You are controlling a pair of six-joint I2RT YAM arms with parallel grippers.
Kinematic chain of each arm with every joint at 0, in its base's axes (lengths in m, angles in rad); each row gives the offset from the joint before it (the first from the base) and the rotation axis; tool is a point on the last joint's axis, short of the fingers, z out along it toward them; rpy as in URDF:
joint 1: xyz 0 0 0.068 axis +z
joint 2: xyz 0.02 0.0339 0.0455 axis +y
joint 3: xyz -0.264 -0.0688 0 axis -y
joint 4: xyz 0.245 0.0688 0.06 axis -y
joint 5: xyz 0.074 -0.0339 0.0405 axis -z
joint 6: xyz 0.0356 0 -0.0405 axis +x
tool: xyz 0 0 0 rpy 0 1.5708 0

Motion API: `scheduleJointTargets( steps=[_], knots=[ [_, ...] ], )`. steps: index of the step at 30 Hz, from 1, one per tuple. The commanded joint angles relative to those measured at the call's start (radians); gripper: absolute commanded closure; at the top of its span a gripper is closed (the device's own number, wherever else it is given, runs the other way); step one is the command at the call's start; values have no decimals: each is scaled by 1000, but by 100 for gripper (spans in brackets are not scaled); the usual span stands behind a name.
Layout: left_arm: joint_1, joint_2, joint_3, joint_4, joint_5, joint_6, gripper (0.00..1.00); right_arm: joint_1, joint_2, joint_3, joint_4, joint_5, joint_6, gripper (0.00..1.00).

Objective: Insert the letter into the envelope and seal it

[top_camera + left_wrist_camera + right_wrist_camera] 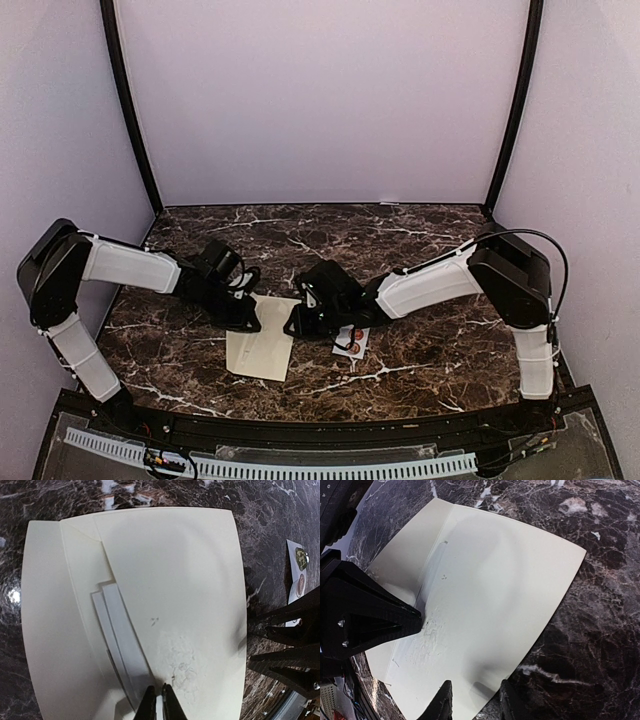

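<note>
The cream envelope lies on the marble table in front of both arms. In the left wrist view its broad, straight-edged panel lies flat, and two white strips, perhaps the letter's edges, show under the panel's edge. My left gripper is shut at one end of the white strips, with a sliver of paper between the fingers; it also shows in the top view. My right gripper is open and straddles the envelope's right edge, one finger over paper and one over the table. It holds nothing.
A small white sticker strip with round dots lies just right of the envelope, under the right arm; it also shows in the left wrist view. Purple walls enclose the table. A cable tray runs along the near edge.
</note>
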Motion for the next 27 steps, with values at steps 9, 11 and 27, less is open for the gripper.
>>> scheduleJointTargets(
  steps=[9, 11, 27],
  knots=[
    [-25, -94, 9, 17, 31, -22, 88, -2, -102, 4, -54, 34, -48, 68],
    [-25, -172, 40, -10, 17, -16, 80, -2, -166, -7, -103, 61, -64, 65],
    [229, -375, 29, -146, -10, 72, 54, -126, -529, -250, -335, 269, -67, 53]
  ],
)
